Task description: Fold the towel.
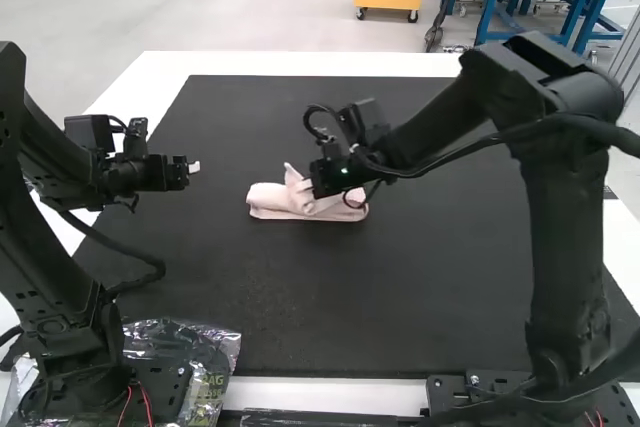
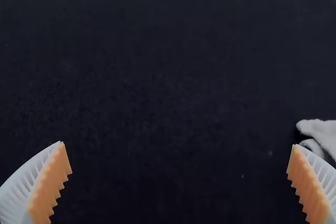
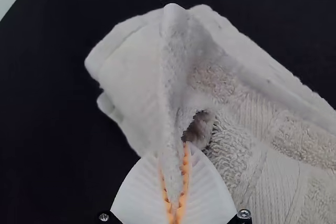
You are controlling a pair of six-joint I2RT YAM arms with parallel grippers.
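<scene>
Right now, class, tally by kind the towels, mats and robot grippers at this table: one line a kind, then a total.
Towel: 1
Black mat: 1
Grippers: 2 (left gripper, right gripper)
Total: 4

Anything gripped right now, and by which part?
Yes: the towel, by a raised, pinched-up fold between the right gripper's fingers. The left gripper is open and holds nothing.

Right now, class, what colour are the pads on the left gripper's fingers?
The pads are orange, which shows best in the left wrist view.
</scene>
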